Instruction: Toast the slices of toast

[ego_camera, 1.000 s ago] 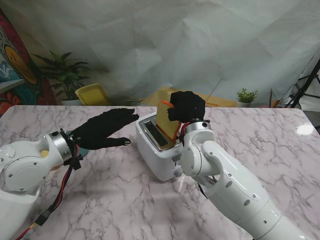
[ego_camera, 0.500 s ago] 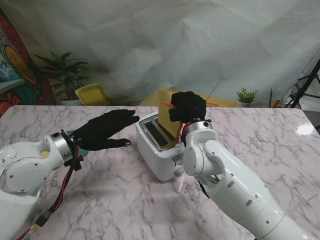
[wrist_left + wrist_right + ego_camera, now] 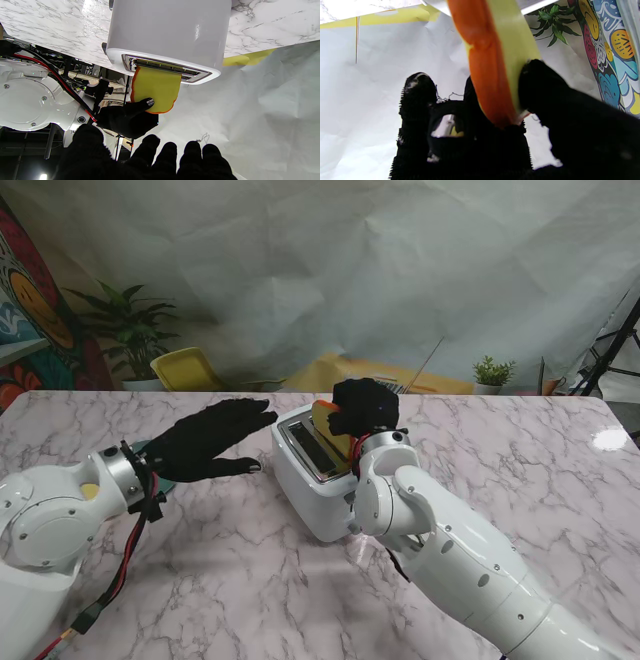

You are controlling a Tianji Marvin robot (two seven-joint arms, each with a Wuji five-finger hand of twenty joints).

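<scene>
From my stand camera the right hand (image 3: 365,406) covers most of the toast slice (image 3: 327,423); its bottom edge is hidden inside the toaster (image 3: 318,470) slot. In the right wrist view the slice (image 3: 495,57) is blurred and cut off by the frame edge. The left wrist view crops the left hand (image 3: 140,162) to fingertips. I can't make out the toaster's lever behind the right arm.

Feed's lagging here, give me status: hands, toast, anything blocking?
Right hand shut on toast slice, slice partway into toaster slot. Left hand open, beside toaster, holding nothing. Nothing blocking.
</scene>
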